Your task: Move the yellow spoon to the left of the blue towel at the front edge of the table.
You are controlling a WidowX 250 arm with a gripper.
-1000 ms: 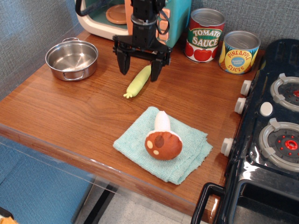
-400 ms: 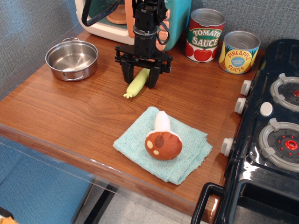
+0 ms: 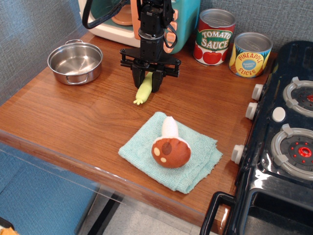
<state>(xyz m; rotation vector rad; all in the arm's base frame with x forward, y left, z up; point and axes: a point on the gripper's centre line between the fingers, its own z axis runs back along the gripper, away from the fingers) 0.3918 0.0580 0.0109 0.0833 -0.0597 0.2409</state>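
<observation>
The yellow spoon (image 3: 142,92) lies on the brown table (image 3: 73,112) behind the blue towel (image 3: 170,151); only its pale yellow-green handle shows, nubbed end toward the front. My gripper (image 3: 146,84) stands straight over it, fingers closed against both sides of the handle's upper part. The spoon's metal bowl is hidden behind the gripper. The towel lies near the front edge with a brown toy mushroom (image 3: 170,147) on it.
A steel pot (image 3: 75,61) stands at the back left. A toy oven (image 3: 122,17), a tomato sauce can (image 3: 214,37) and a pineapple can (image 3: 250,54) line the back. A black toy stove (image 3: 281,142) fills the right side.
My gripper has come down over the spoon and its fingers have closed from wide open onto the handle. The handle has shifted slightly and now lies steeper.
</observation>
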